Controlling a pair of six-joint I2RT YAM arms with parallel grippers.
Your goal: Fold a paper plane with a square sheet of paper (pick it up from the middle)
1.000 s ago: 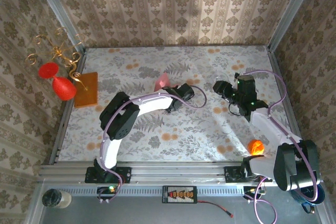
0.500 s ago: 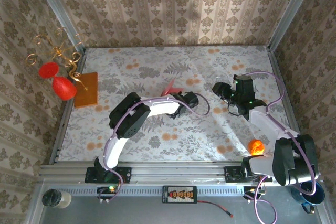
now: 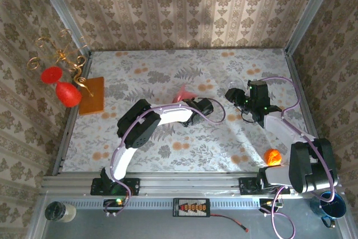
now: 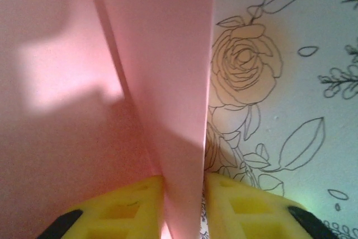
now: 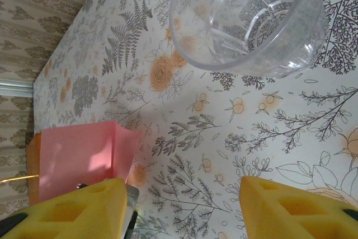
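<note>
- Plainly, the left gripper [image 4: 183,186] is opening around the paper [image 4: 168,82]. In the left wrist view the folded edge sits between the two yellow fingers [image 4: 123,211], which are parted.
- Loose at that low edge, the paper [image 3: 182,92] stands upright on the table [image 3: 140,71], near its middle in the top view. Its layers open above that edge (a crease runs up from the fingers). A grip there would keep the fold together while leaving the flaps free.
- The right gripper [image 5: 182,186] is empty, its jaws spread wide. It hovers to the right of the paper [image 5: 78,152], well apart, with its camera on the pink face. I judge it is waiting to take a free flap.
- A clear cup [image 5: 246,20] sits close ahead of the right gripper, and a careless reach could nudge it.
- An orange sheet [image 3: 92,94] lies flat at the table's left edge, far from both arms and apparently not in use.
- No sharp point shows on the paper, so the plane looks only partly folded.
</note>
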